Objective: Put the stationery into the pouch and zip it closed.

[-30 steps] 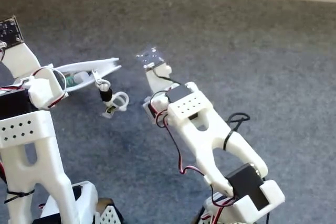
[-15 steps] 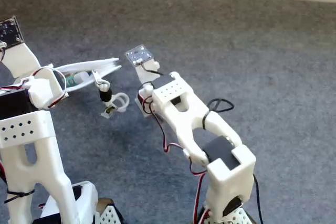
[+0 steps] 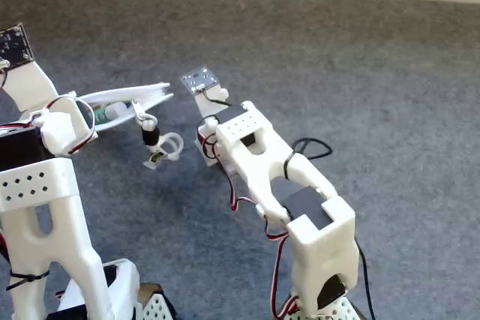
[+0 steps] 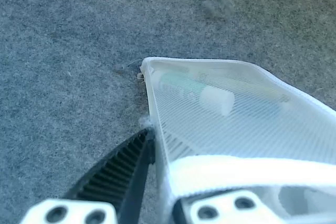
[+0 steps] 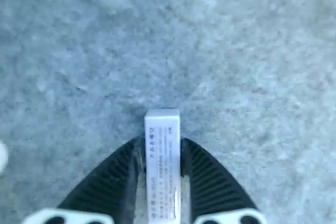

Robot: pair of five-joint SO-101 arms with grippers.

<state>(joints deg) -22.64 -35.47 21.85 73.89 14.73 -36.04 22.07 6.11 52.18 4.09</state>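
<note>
My left gripper (image 4: 157,153) is shut on the edge of a translucent white mesh pouch (image 4: 231,119), held above the carpet. A green pen (image 4: 181,83) and a short white cylinder (image 4: 217,99) lie inside it. From above, the pouch (image 3: 127,103) juts rightward from the left arm, and a small black and white piece with a clear ring (image 3: 159,144) sits just below its end. My right gripper (image 5: 161,144) is shut on a flat white printed eraser (image 5: 161,145), lying on the carpet. The right arm's wrist (image 3: 217,121) stands just right of the pouch's end.
Grey carpet (image 3: 360,73) covers the whole floor, open toward the back and right. The two arm bases (image 3: 45,245) stand at the near edge. A pale wall strip runs along the far side.
The right arm has swung left, bringing its wrist closer to the pouch's end. The left arm and pouch have stayed still.
</note>
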